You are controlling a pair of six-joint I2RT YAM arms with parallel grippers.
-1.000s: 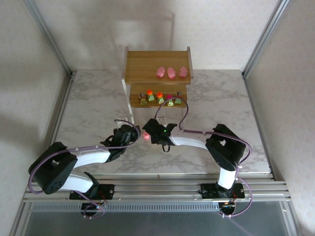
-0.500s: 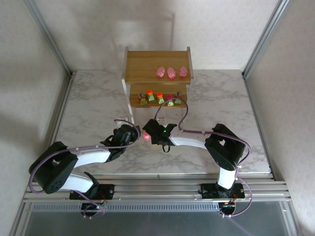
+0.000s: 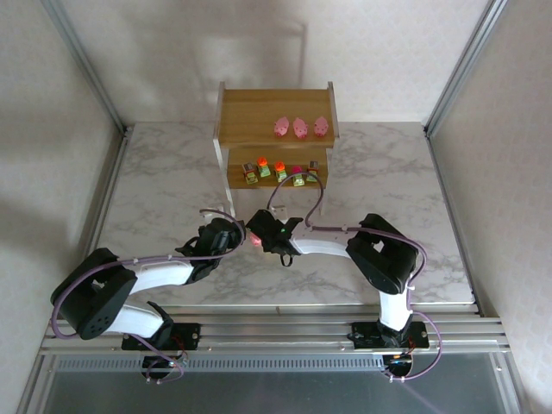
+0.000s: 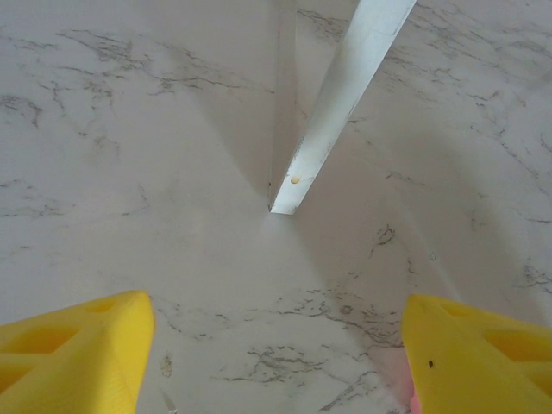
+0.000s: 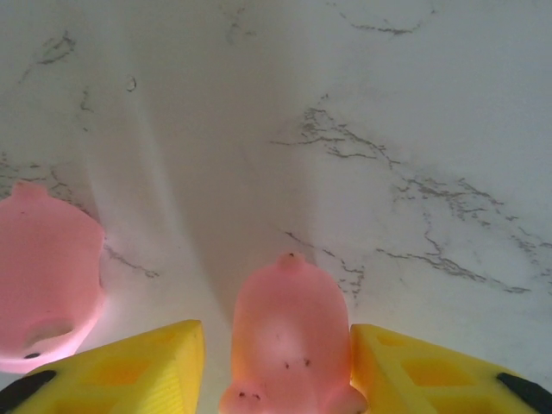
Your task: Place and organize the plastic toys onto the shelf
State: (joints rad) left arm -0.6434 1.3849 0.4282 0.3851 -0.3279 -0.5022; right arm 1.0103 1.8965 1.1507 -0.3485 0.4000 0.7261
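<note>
Progress about eight of ten: three translucent pink rounded figures (image 3: 299, 128) sit on the top tier of the two-tier wooden shelf (image 3: 259, 103) at the white marble table's (image 3: 155, 190) far edge, and five green-based blocky toys (image 3: 280, 171) on the lower tier. Two pink ones are left mid-table. Right gripper (image 5: 276, 335) straddles one pink pig figure (image 5: 289, 328), jaws close beside it, can't tell if clamped. Second pink figure (image 5: 47, 267) lies just beside. Left gripper (image 4: 276, 345) is spread wide, empty.

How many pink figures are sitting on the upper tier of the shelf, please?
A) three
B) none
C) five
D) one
A: three pink figures sit in a row toward the right end of the upper tier of the shelf.
</note>
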